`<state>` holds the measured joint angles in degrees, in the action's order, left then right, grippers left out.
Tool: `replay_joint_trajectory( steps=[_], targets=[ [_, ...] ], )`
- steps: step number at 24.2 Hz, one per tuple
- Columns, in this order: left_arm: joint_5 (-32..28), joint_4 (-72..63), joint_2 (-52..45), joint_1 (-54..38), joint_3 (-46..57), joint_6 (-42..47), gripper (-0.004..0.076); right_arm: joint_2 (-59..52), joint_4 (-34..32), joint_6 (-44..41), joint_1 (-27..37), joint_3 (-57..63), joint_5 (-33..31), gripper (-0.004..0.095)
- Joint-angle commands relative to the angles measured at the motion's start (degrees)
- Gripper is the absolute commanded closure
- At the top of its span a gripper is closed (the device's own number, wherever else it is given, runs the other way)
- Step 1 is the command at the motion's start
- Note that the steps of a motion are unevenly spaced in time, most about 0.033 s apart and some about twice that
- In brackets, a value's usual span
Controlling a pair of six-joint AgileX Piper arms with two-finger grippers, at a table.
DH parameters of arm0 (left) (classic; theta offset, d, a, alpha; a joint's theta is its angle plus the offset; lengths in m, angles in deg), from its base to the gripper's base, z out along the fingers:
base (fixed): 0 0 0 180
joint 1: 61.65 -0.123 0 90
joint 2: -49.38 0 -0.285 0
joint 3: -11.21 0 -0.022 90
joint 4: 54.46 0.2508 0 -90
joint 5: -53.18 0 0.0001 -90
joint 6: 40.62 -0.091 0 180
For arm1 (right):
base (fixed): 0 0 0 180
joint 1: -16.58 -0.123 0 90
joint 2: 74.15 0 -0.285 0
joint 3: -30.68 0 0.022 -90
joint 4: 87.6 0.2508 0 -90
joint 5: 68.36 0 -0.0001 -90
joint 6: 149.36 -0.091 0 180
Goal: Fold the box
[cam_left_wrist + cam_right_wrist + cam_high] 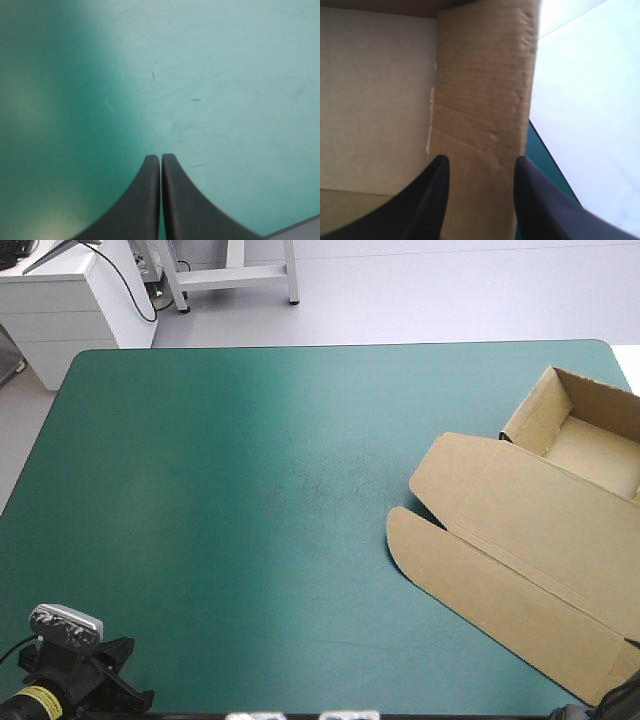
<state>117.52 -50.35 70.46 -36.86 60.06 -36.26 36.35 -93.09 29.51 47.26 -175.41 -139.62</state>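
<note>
Right gripper (pixel 480 162) spread, a raised wall (pixel 485 90) of the brown box (pixel 520 510) between its fingers, left gripper (pixel 161 156) pressed together over bare teal-green cover (pixel 250 490): wall-tucking step, I judge; next needs a square pinch on that wall.

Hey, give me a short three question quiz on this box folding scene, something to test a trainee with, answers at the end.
1. True or false: the left gripper is shut over bare teal-green cover.
2. Where does the box lie? A, at the cover's left edge; B, toward its right side; C, at its middle.
3. Fill in: the fingers of the right gripper stand ____, with a brown wall of the box showing between them.
Key: 1 true; 2 B; 3 open.
</note>
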Motion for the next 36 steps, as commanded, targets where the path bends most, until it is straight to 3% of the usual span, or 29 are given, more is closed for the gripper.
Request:
replay_joint_trajectory(
  steps=[1,8,13,20,27,36],
  targets=[
    [-4.13,-0.36,0.80,0.24,-1.42,0.44,0.0731,-3.83,0.22,0.09,0.42,-1.56,-0.10,0.0473],
    [-4.13,-0.22,0.80,0.24,-1.04,0.53,0.0731,-8.13,3.49,3.00,0.42,-1.40,-0.10,0.0489],
    [-6.52,-0.22,0.80,0.24,-1.04,-3.31,0.0731,-16.24,12.76,8.08,0.31,4.49,-0.10,0.0596],
    [-6.40,-0.22,0.68,0.24,-1.04,-4.35,0.0731,-37.08,23.57,13.79,-0.13,25.99,1.96,0.0800],
    [-5.36,-0.01,0.68,0.24,-1.04,-4.35,0.0731,-61.74,22.33,16.03,-15.71,47.99,4.88,0.0810],
    [-5.36,-0.01,0.68,0.24,-1.04,-3.95,0.0731,-76.49,21.70,18.32,-16.19,64.21,7.34,0.0813]
  ],
)
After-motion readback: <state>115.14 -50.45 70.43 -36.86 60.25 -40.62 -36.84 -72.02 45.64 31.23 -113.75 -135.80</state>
